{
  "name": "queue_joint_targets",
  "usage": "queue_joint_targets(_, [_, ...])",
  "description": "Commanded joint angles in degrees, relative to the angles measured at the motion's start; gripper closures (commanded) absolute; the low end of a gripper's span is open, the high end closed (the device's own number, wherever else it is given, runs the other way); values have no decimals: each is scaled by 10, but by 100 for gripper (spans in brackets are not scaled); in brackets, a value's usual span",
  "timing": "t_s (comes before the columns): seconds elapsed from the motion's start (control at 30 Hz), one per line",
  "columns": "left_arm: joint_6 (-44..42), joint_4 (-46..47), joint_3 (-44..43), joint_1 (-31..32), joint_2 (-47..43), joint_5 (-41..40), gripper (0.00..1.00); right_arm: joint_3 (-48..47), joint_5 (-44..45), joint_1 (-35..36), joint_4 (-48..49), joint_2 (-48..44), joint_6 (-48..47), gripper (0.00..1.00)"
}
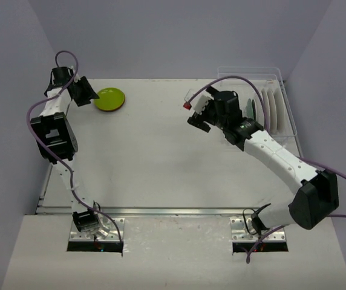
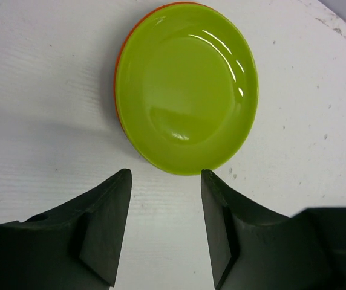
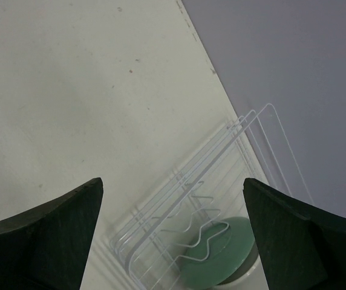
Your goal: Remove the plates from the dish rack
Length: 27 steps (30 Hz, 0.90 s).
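My left gripper (image 2: 166, 181) hangs jaws apart, empty, green plate (image 2: 185, 90) just beyond its tips; my right gripper (image 3: 173, 184) gapes wide, dish rack (image 3: 268, 138) ahead.

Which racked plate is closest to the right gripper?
The dull green plate, standing at the left end of the dish rack. The pale plates stand further right, beyond it from the right gripper.
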<state>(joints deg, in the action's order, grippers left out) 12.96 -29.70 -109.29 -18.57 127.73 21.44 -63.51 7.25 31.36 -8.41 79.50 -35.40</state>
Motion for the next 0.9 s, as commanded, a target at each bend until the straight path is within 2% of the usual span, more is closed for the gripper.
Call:
queue_joint_targets(0.0, [-90, 36, 26, 55, -144, -105, 52, -90, -3, -59, -50, 24, 143, 1])
queue_joint_targets(0.13, [-149, 85, 115, 143, -253, -203, 50, -159, -25, -138, -129, 57, 234, 2])
queue_joint_targets(0.23, [-170, 123, 205, 183, -344, -264, 46, -174, -39, -173, -153, 69, 282, 8])
queue_joint_targets(0.3, [-187, 147, 250, 234, -394, -283, 46, -176, -37, -204, -163, 74, 300, 20])
queue_joint_targets(0.37, [-191, 149, 269, 252, -418, -296, 47, -176, -34, -218, -168, 75, 316, 32])
queue_joint_targets(0.43, [-195, 149, 282, 271, -445, -303, 47, -179, -29, -233, -175, 81, 326, 49])
queue_joint_targets(0.5, [-196, 146, 298, 293, -465, -316, 47, -180, -15, -246, -181, 87, 337, 56])
queue_joint_targets(0.63, [-198, 139, 304, 309, -483, -330, 47, -178, 17, -249, -184, 99, 344, 60])
queue_joint_targets(0.87, [-192, 134, 305, 316, -486, -332, 47, -188, 73, -249, -191, 131, 369, 61])
